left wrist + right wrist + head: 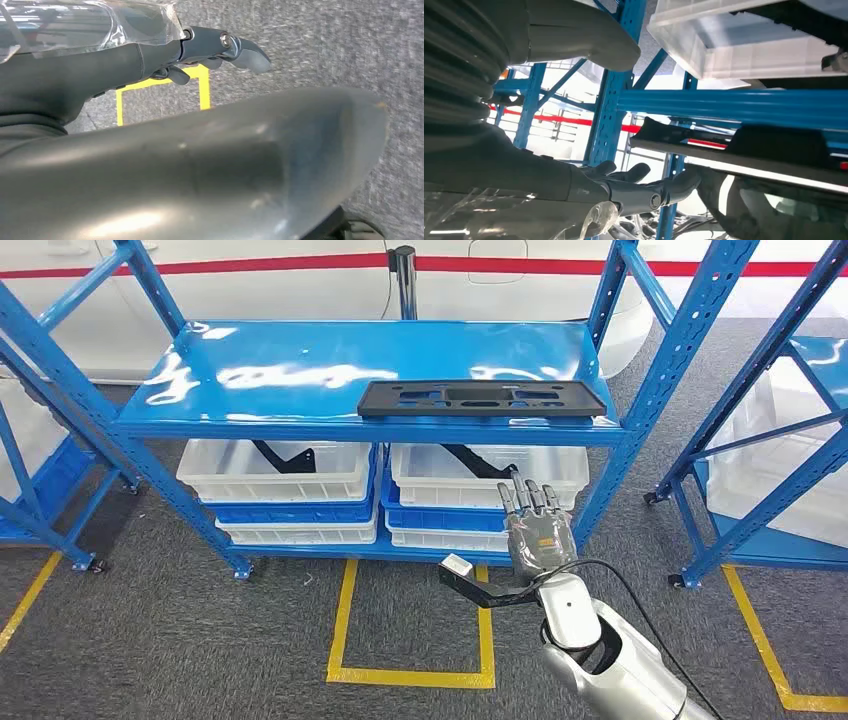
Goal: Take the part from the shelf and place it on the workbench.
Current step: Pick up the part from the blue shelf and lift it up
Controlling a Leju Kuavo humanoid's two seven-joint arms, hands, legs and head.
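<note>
The part lies flat on the shelf, at about 1 o'clock from the middle of the head view, its front edge flush with or slightly past the shelf's lip. It is a long, thin black plate, matte, with slots and cut-outs along it. The right hand hangs below it at 5 o'clock, fingers spread and straight, holding nothing, in front of the white bins. The risk is likely that the hand, rising from under the lip, knocks the plate back or tips it off; a thin flat plate also gives little to grip and may slip. The left hand hangs over the floor, fingers nearly straight, holding nothing.
</note>
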